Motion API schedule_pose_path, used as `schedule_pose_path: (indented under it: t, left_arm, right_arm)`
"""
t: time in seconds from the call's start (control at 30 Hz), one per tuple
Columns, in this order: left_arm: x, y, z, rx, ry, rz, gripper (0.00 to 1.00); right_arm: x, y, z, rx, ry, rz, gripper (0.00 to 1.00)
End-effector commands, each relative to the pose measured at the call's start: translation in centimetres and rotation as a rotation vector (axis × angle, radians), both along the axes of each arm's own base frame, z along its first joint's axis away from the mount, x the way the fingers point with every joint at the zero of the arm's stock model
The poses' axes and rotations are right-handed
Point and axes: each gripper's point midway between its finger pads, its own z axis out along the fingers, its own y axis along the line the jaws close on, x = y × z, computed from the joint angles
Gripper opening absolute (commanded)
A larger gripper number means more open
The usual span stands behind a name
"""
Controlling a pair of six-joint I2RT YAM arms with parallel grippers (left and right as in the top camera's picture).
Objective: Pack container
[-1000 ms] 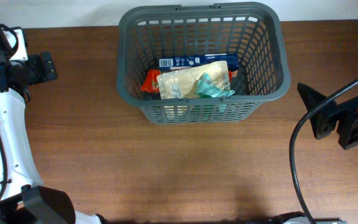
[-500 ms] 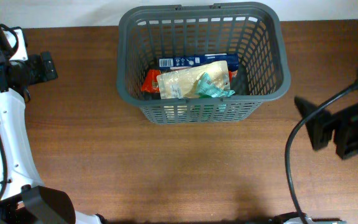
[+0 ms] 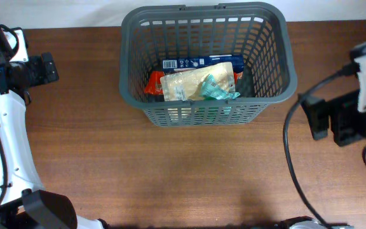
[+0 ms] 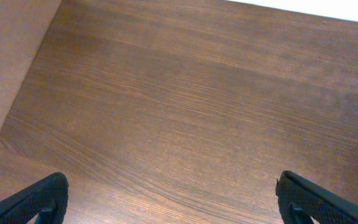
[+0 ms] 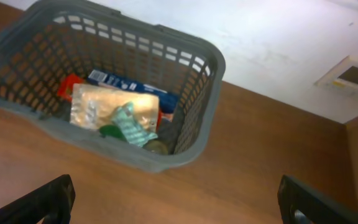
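The dark grey slotted basket (image 3: 127, 63) stands at the back middle of the wooden table. It holds a blue packet (image 3: 202, 62), a red packet (image 3: 151, 83), a beige packet (image 3: 183, 84) and a teal-green packet (image 3: 218, 89). The right wrist view shows the basket (image 5: 211, 81) and its packets from the side. My left gripper (image 3: 48, 69) is open and empty at the far left, over bare wood (image 4: 179, 199). My right gripper (image 3: 313, 117) is open and empty to the right of the basket, apart from it, and also shows in its wrist view (image 5: 179, 202).
The table's back edge meets a white wall (image 5: 278, 37) behind the basket. The right arm's black cable (image 3: 291, 159) loops over the table at the right. A white arm link (image 3: 5, 146) runs along the left side.
My right gripper has shifted a little left toward the basket, and its white wrist has come into view at the right edge. The left arm and the basket have not moved.
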Motion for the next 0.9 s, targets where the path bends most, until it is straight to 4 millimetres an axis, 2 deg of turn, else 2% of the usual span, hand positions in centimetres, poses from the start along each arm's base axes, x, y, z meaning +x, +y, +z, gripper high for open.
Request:
schedule_pose_path:
  t: [0.0,0.1,0.37,0.5,0.6,0.73,0.87]
  left_arm:
    - [-0.1,0.0,-0.5,-0.020,0.006,0.008,0.99]
    - [-0.1,0.0,-0.5,-0.020,0.005,0.009,0.99]
    - [-0.1,0.0,-0.5,-0.020,0.005,0.009,0.99]
    - [-0.1,0.0,-0.5,-0.020,0.006,0.008,0.99]
    - [-0.1,0.0,-0.5,-0.020,0.006,0.008,0.99]
    - [-0.1,0.0,-0.5,-0.020,0.006,0.008,0.99]
    - [-0.1,0.0,-0.5,-0.020,0.006,0.008,0.99]
  right_arm:
    - [0.2,-1.0,0.4,-0.007,-0.044,-0.049,0.99]
    - [0.2,-1.5,0.1,-0.002,-0.076,-0.071,0.99]
    - [-2.0,-2.9,-4.9,-0.010,-0.033,-0.122,0.99]
    - [-2.0,-3.3,-6.0,0.002,-0.121,-0.139,0.99]
    - [-1.7,-3.4,-7.6,0.013,-0.187,-0.143,0.99]
    - [-1.7,-3.9,-11.7,0.014,-0.216,-0.167,0.99]
    - [-2.4,-4.6,-17.4,0.008,-0.186,-0.200,0.99]
